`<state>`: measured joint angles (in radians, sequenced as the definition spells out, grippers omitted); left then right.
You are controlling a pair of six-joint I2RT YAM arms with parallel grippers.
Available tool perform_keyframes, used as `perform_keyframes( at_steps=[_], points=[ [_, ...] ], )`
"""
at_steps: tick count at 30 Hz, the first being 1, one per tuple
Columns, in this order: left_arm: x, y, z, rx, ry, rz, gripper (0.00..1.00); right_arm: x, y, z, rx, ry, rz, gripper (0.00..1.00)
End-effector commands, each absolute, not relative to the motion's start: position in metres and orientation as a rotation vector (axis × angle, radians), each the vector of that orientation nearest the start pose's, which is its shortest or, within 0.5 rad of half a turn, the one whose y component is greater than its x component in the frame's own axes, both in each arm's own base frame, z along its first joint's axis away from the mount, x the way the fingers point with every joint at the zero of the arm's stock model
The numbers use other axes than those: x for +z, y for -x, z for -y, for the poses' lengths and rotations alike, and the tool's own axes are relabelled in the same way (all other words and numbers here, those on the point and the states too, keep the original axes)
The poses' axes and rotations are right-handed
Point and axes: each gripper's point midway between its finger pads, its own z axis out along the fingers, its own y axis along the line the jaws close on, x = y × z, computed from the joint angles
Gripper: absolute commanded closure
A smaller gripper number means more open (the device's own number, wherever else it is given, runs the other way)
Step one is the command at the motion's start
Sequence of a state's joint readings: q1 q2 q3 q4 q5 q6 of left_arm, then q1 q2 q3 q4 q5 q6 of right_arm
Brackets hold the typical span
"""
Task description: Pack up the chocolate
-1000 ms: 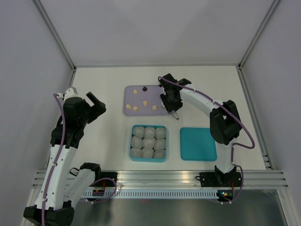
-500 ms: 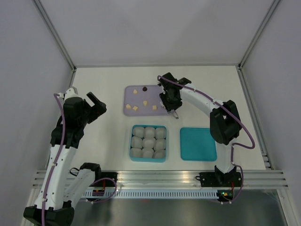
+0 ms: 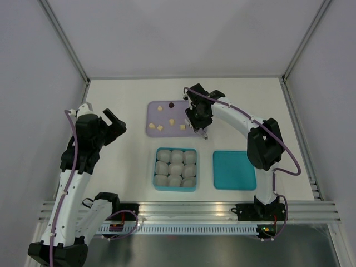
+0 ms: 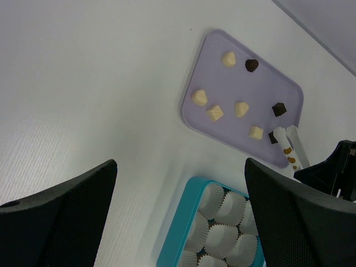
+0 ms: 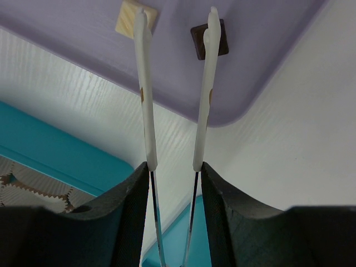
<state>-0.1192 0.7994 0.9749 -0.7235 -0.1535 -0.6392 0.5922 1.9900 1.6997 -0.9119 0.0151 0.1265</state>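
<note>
We see the chocolate (image 4: 241,109), cream and dark pieces, scattered on the lavender tray (image 4: 222,83), the right gripper (image 5: 175,16) with thin white tips spread over that tray's near right corner, one tip above a dark piece (image 5: 219,44), and the left gripper (image 3: 114,125) spread wide, well left of the tray.
</note>
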Motion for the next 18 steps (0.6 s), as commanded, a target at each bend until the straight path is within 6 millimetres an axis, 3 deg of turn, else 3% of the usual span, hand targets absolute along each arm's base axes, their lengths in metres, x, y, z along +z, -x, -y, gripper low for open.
perform_keyframes(
  at_steps=[1,18],
  points=[
    [0.248,-0.267,0.033,-0.325,0.641,-2.012,0.00,0.102,-0.357,-0.261,0.223,0.685,-2.686,0.53],
    [0.247,-0.267,0.034,-0.325,0.639,-2.016,0.00,0.080,-0.353,-0.286,0.211,0.693,-2.731,0.53]
  ],
)
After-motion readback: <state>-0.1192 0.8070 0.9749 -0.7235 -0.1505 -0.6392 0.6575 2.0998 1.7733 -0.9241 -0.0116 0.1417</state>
